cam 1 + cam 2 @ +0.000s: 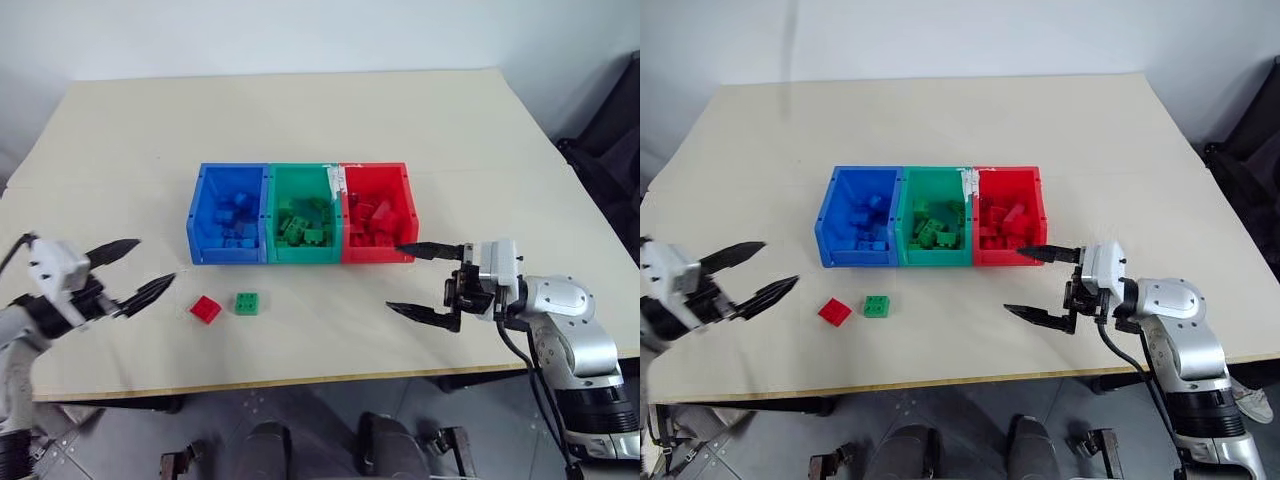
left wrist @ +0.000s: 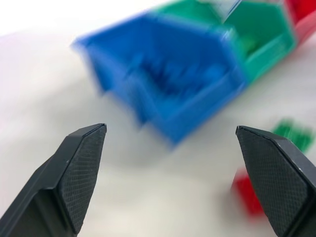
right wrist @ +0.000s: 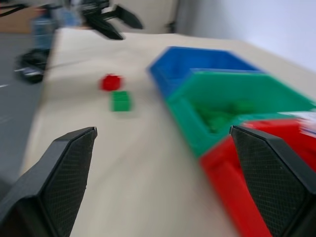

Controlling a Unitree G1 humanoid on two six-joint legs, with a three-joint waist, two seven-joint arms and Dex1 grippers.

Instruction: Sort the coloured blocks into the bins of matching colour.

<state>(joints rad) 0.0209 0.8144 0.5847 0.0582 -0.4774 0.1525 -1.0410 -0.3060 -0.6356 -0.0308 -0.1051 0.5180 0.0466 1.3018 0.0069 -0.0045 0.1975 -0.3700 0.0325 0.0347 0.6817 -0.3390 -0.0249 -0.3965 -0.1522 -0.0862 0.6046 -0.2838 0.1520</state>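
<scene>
You are looking down on a beige table [image 1: 300, 110]. At its middle stand three joined bins in a row: blue bin [image 1: 231, 213], green bin [image 1: 304, 214], red bin [image 1: 378, 212], each already holding bricks of its own colour. Two bricks lie loose on the table just in front of the blue bin: a red brick [image 1: 205, 309] and, just beside it, a green brick [image 1: 247, 303]. Your left gripper [image 1: 140, 270] hovers left of the bricks, jaws spread wide, holding nothing (likely placed to reach them next). Your right gripper [image 1: 420, 280] waits at the red bin's front corner, equally wide and empty, probably standing clear.
</scene>
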